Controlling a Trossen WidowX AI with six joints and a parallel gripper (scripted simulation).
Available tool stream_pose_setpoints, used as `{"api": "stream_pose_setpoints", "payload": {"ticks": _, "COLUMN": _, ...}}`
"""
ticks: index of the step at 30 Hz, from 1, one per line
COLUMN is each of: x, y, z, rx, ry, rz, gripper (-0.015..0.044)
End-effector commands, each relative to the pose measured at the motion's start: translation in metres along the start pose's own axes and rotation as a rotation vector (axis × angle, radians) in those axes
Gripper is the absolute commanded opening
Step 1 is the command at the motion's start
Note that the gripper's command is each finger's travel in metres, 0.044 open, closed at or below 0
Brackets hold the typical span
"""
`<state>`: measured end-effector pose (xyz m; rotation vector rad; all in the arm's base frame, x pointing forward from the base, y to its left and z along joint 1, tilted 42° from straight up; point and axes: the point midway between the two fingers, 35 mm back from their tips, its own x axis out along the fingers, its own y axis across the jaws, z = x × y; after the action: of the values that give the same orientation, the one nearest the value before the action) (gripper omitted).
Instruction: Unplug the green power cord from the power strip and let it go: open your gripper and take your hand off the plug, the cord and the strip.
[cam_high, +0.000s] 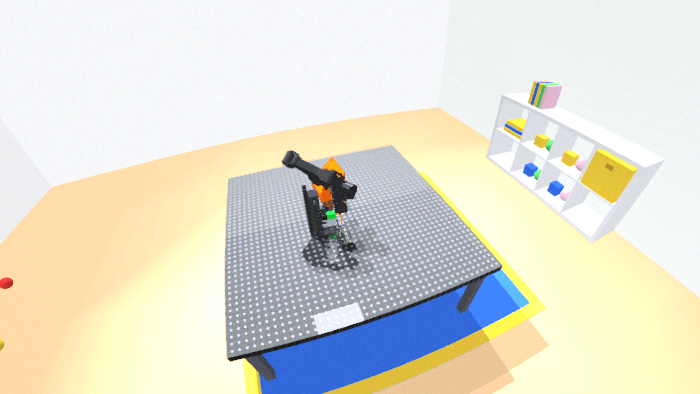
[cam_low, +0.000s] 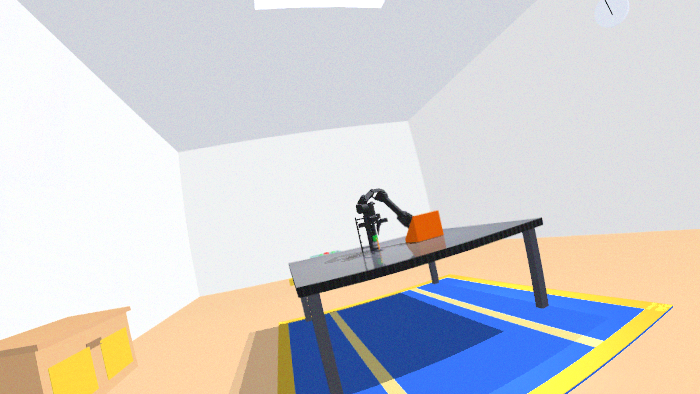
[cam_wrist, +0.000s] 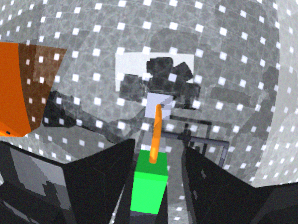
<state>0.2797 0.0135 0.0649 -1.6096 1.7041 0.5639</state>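
My gripper (cam_wrist: 158, 148) straddles the green plug (cam_wrist: 149, 191), jaws part-open, not yet gripping.

I have nothing clamped: my dark fingers stand either side of the plug with a gap showing, lined up so closing would pinch its flat sides. An orange cord (cam_wrist: 156, 132) runs from the plug down toward a dark, blurred shadow of my arm on the perforated table (cam_high: 400, 240). The orange wedge (cam_low: 424, 226) carries my arm's base.
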Motion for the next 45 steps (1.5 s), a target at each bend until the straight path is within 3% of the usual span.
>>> {"api": "stream_pose_setpoints", "payload": {"ticks": 1, "x": -0.001, "y": 0.001, "z": -0.009, "rx": -0.003, "ry": 0.0, "rz": -0.001, "gripper": 0.016}}
{"api": "stream_pose_setpoints", "payload": {"ticks": 35, "x": 0.012, "y": 0.002, "z": -0.034, "rx": -0.003, "ry": 0.002, "rz": -0.001, "gripper": 0.016}}
{"api": "stream_pose_setpoints", "payload": {"ticks": 39, "x": 0.009, "y": 0.001, "z": -0.033, "rx": 0.003, "ry": -0.001, "rz": 0.0, "gripper": 0.0055}}
{"api": "stream_pose_setpoints", "payload": {"ticks": 45, "x": 0.009, "y": 0.001, "z": -0.033, "rx": 0.003, "ry": -0.001, "rz": 0.0, "gripper": 0.0015}}
